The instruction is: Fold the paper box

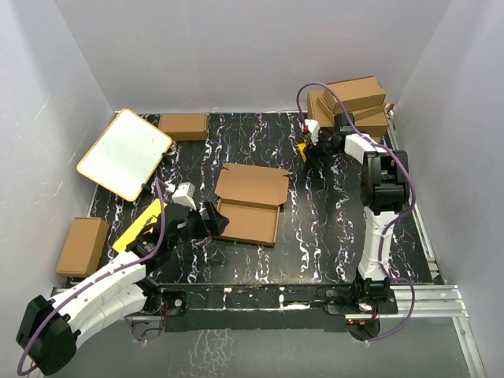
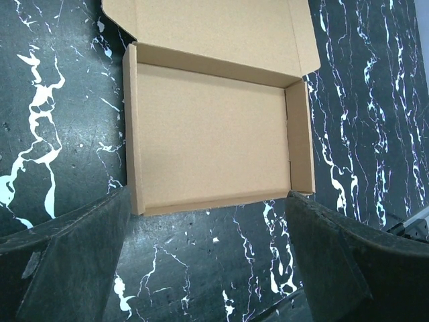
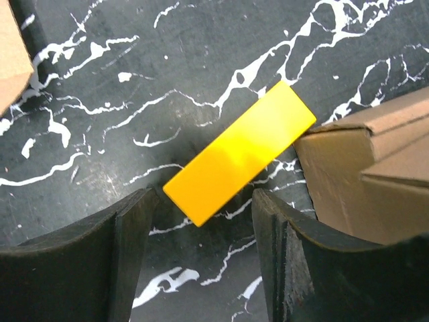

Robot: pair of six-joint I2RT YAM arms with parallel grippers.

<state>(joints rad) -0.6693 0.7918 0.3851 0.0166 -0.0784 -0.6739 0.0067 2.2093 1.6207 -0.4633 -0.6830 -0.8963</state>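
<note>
While the top view counts one open paper box [image 1: 250, 203] at the table's centre, its lid laid back toward twelve o'clock, it also shows one closed box [image 1: 183, 126] at eleven o'clock, another at eight, and a stack [image 1: 354, 106] at two. The left wrist view shows the box's bare floor and raised walls, the left gripper [image 2: 208, 201] spread wide and empty. Only the right wrist view shows the right gripper [image 3: 203, 201] part-open astride one yellow block [image 3: 238, 154], unclamped.
</note>
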